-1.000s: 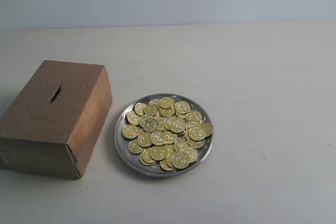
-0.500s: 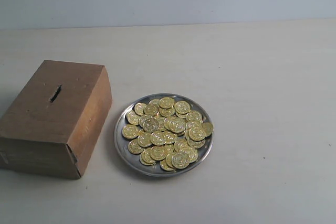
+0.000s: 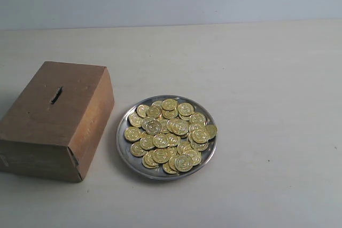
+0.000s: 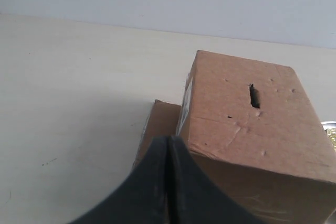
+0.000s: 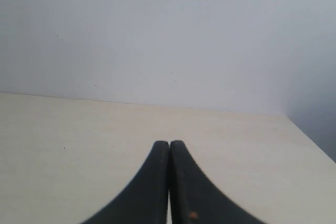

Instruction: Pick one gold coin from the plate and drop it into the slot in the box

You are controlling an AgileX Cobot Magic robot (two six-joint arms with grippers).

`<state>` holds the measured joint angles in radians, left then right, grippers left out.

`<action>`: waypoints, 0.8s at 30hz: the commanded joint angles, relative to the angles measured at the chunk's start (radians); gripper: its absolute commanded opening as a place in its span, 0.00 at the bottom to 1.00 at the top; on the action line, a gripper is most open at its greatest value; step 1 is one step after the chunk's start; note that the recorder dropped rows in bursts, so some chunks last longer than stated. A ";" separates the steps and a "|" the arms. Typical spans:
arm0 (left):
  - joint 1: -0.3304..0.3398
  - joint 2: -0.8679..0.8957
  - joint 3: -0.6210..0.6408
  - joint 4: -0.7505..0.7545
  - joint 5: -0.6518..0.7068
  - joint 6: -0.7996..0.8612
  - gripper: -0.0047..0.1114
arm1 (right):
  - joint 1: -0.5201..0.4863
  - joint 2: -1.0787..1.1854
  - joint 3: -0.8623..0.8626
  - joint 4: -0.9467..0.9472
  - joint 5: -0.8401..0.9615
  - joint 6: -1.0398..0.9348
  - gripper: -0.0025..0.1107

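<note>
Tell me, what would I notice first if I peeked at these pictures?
The shiny heap of gold coins, piled on the silver plate near the middle of the pale table. Close beside it, to its left in the exterior view, sits the brown box with a short dark slot in its top.

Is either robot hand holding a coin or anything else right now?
No, nothing is held. The left hand and right hand are both shut and empty; the coins lie on the plate.
</note>
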<state>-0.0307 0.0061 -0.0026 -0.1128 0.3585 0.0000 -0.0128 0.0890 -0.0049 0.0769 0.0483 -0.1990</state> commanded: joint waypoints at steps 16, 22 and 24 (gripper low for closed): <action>0.002 -0.006 0.003 0.006 0.000 0.000 0.04 | -0.004 -0.089 0.005 -0.056 0.194 0.233 0.02; 0.002 -0.006 0.003 0.006 0.000 0.000 0.04 | -0.004 -0.089 0.005 -0.060 0.232 0.237 0.02; 0.002 -0.006 0.003 0.006 0.000 0.000 0.04 | -0.004 -0.089 0.005 -0.060 0.232 0.227 0.02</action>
<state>-0.0307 0.0061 -0.0026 -0.1109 0.3659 0.0000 -0.0133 0.0063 -0.0049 0.0280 0.2761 0.0363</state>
